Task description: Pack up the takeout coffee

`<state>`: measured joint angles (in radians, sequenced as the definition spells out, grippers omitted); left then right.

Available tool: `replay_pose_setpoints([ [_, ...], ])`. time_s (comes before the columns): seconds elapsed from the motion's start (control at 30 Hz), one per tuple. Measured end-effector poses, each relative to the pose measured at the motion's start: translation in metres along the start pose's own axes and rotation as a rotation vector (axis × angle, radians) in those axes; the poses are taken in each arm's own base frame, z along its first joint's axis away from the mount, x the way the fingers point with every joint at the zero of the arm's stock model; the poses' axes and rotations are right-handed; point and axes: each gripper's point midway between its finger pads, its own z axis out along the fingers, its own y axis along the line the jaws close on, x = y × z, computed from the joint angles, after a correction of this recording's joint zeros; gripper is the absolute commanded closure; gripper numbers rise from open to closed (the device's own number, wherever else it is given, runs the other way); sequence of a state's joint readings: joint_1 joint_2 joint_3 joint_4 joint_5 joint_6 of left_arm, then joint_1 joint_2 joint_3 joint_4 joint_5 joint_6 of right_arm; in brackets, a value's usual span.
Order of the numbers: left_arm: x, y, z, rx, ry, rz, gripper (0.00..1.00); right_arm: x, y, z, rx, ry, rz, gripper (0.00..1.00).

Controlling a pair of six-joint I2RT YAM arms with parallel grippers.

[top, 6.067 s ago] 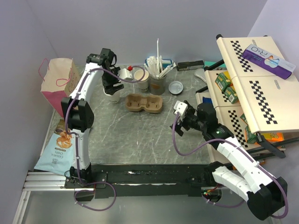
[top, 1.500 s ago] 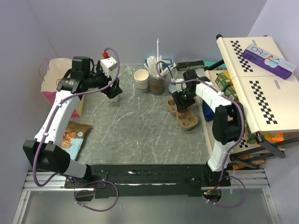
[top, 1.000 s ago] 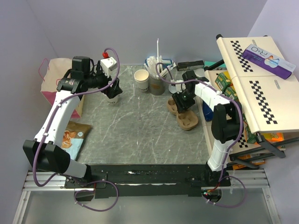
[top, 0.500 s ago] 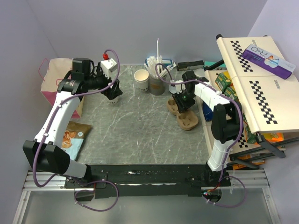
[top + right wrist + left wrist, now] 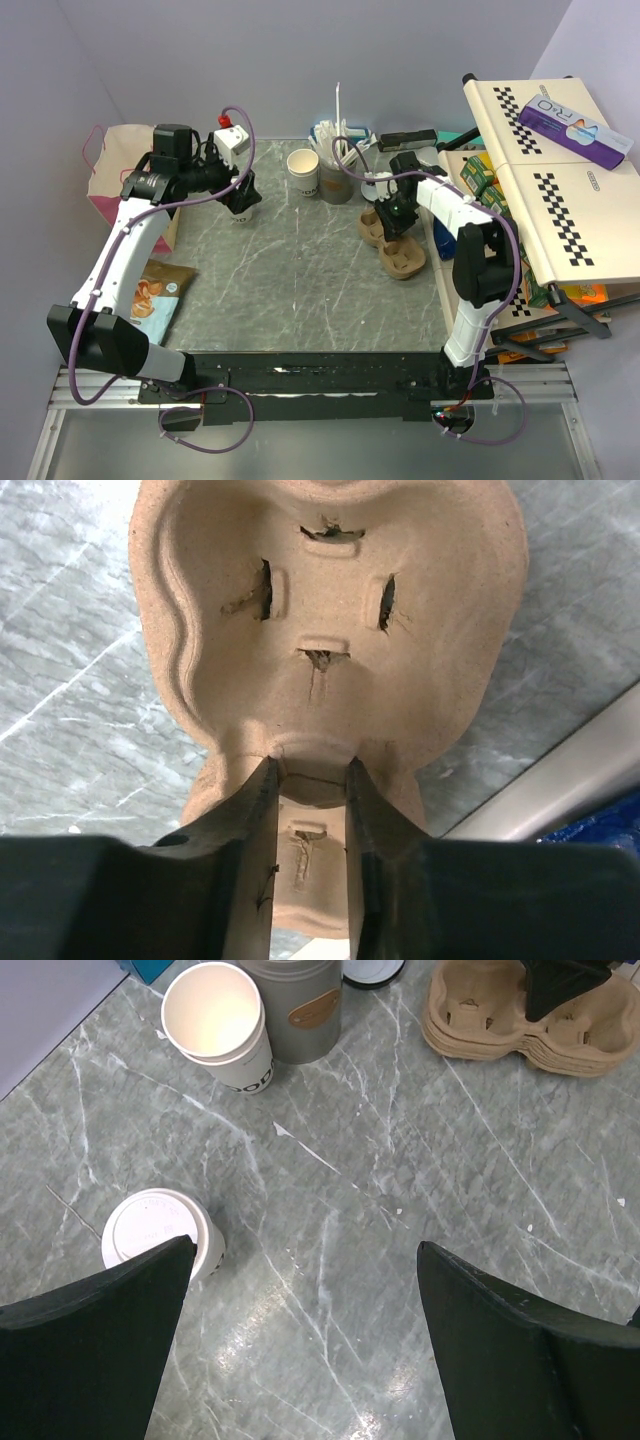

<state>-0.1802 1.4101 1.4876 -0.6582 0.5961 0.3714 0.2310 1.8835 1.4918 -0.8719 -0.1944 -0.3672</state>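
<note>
The lidded cup (image 5: 155, 1232) stands beside the wide-open left pincer (image 5: 305, 1260). One open cup (image 5: 212, 1018); one tray (image 5: 330, 610), gripped by the right pincer (image 5: 312, 772).

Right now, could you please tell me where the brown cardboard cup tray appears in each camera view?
Top external: the cardboard tray lies right of centre, near the table's right edge.
Left wrist: it sits in the top right corner.
Right wrist: it fills most of the frame, with the right claw pinching its middle ridge.
Shared landmark: the grey marbled table.
</note>
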Motion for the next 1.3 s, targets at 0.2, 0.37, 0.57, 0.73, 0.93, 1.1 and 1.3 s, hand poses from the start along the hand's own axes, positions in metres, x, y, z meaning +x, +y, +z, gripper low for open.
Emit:
replay_pose_setpoints([
  [0.2, -0.001, 0.000, -0.001, -0.002, -0.003, 0.002, 0.01, 0.005, -0.008, -0.012, 0.031, 0.005, 0.014, 1.00],
  [0.37, 0.001, -0.001, -0.001, 0.000, -0.001, 0.001, 0.01, 0.002, -0.016, -0.050, 0.059, -0.056, 0.014, 1.00],
  [0.57, 0.000, -0.001, 0.000, 0.002, -0.007, -0.001, 0.01, -0.011, -0.004, -0.091, 0.016, -0.162, -0.023, 1.00],
  [0.73, 0.000, -0.001, 0.000, -0.002, -0.005, -0.015, 0.01, -0.037, 0.046, -0.101, -0.102, -0.225, -0.132, 1.00],
  [0.93, 0.003, 0.005, -0.001, -0.040, 0.009, -0.027, 0.01, -0.045, 0.131, -0.086, -0.254, -0.196, -0.290, 1.00],
  [1.1, 0.002, 0.010, -0.010, -0.099, 0.017, -0.022, 0.01, -0.068, 0.137, -0.048, -0.261, -0.150, -0.273, 1.00],
  [1.3, 0.005, 0.016, -0.031, -0.194, 0.027, -0.012, 0.01, -0.074, 0.118, 0.017, -0.190, -0.052, -0.252, 1.00],
])
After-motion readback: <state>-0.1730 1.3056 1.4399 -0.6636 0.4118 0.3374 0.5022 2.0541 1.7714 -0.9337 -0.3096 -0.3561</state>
